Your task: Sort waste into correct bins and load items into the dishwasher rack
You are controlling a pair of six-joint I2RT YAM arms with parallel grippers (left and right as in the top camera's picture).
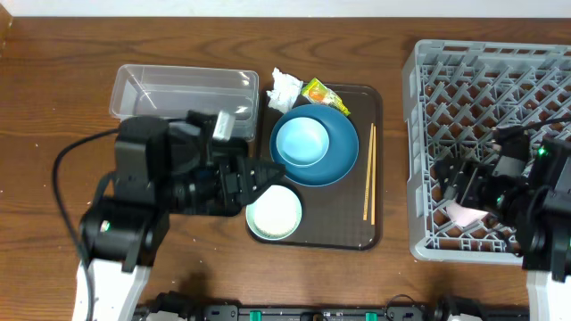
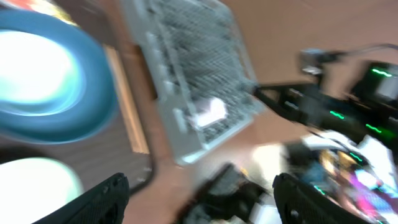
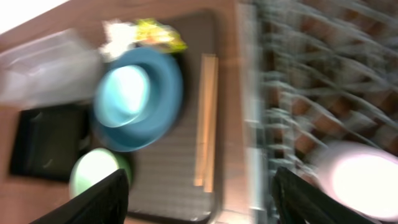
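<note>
a: where's the small pink cup (image 1: 464,214)?
b: inside the large grey lattice plastic dishwasher rack (image 1: 419,107), near its left wall, just beside the right gripper (image 3: 200,177). that one's fingers are spread wide and empty.
a: and the left gripper (image 1: 266,169)?
b: spread wide too, holding nothing, over the flat brown serving tray (image 1: 339,223).

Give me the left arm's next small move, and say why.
Likely: draw the left end effector back to the left, away from the bowls, still open. Its fingers stand open and empty well above the brown tray, with no hold on any of the bowls.
</note>
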